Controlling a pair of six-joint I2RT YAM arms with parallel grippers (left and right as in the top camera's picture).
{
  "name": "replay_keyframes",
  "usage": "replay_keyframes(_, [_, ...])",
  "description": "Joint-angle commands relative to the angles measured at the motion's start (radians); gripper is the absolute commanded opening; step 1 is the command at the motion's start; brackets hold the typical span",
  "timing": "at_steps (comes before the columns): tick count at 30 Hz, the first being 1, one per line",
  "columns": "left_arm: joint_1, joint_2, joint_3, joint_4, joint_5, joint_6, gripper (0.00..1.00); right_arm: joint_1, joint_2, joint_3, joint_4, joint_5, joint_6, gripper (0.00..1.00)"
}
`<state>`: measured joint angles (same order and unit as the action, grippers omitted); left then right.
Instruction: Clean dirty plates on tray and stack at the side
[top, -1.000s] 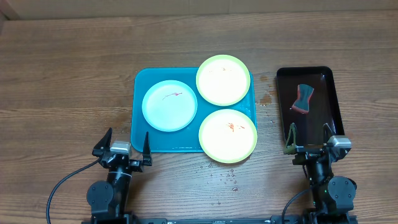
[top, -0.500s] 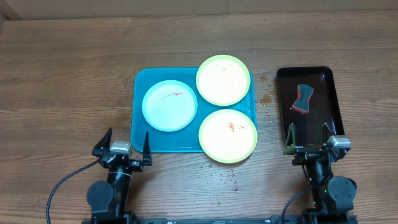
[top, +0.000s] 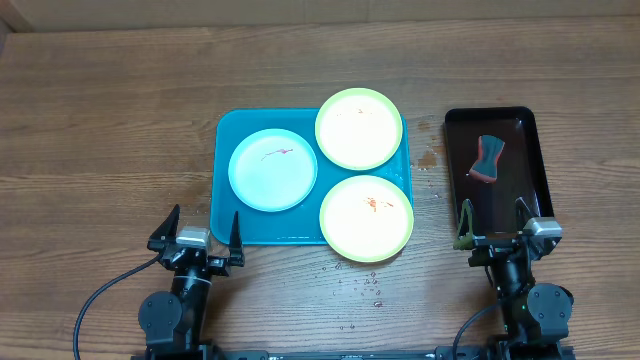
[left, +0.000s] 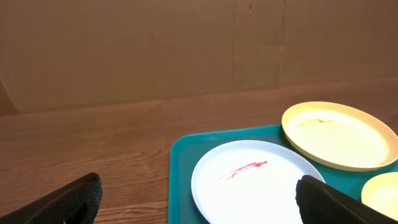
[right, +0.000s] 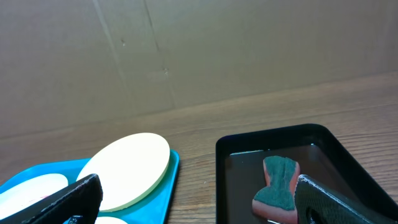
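The turquoise tray (top: 228, 222) lies mid-table and holds three plates. A pale blue-white plate (top: 272, 169) with a red smear sits on its left; it also shows in the left wrist view (left: 252, 180). A yellow-green plate (top: 359, 128) rests on the tray's far right corner and shows in the wrist views (left: 339, 135) (right: 127, 169). A second yellow-green plate (top: 366, 217) with an orange smear overhangs the near right corner. My left gripper (top: 196, 232) is open and empty near the tray's front left. My right gripper (top: 496, 224) is open and empty at the black tray's near end.
A narrow black tray (top: 530, 150) at the right holds a green and red sponge (top: 487, 159), also seen in the right wrist view (right: 278, 185). Water droplets (top: 362, 285) spot the wood in front of the turquoise tray. A cardboard wall (left: 186, 50) stands behind the table.
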<state>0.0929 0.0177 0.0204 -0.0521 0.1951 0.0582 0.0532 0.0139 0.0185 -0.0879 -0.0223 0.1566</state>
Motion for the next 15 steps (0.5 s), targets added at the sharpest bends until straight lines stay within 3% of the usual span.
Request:
replay_keyframes(1, [-0.002,-0.012,0.028,0.005,0.013,-0.013,1.00,0.003,-0.011,-0.010,0.006,-0.007,-0.001,1.00])
replay_keyframes(15, [-0.002,-0.012,0.029,0.005,0.012,-0.013,1.00,0.003,-0.011,-0.010,0.006,-0.025,-0.001,1.00])
